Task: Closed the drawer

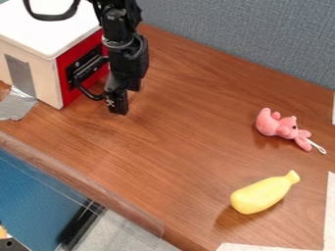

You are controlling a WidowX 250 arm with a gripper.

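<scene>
Just beside the matt black gripper (pixel 118 104), the box (pixel 47 73) has plain wooden sides and a smooth top, with metallic-looking tape (pixel 21 74). Under the gripper spreads a smooth, softly glossy wood-grain tabletop (pixel 170 152). Well apart from it: a fuzzy cloth plush toy (pixel 286 129), a smooth, plastic-looking toy banana (pixel 260 195).

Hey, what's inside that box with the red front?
I can't tell what the box holds: its wooden side, white top and red front cover the inside. The gripper hangs just outside that front.
</scene>
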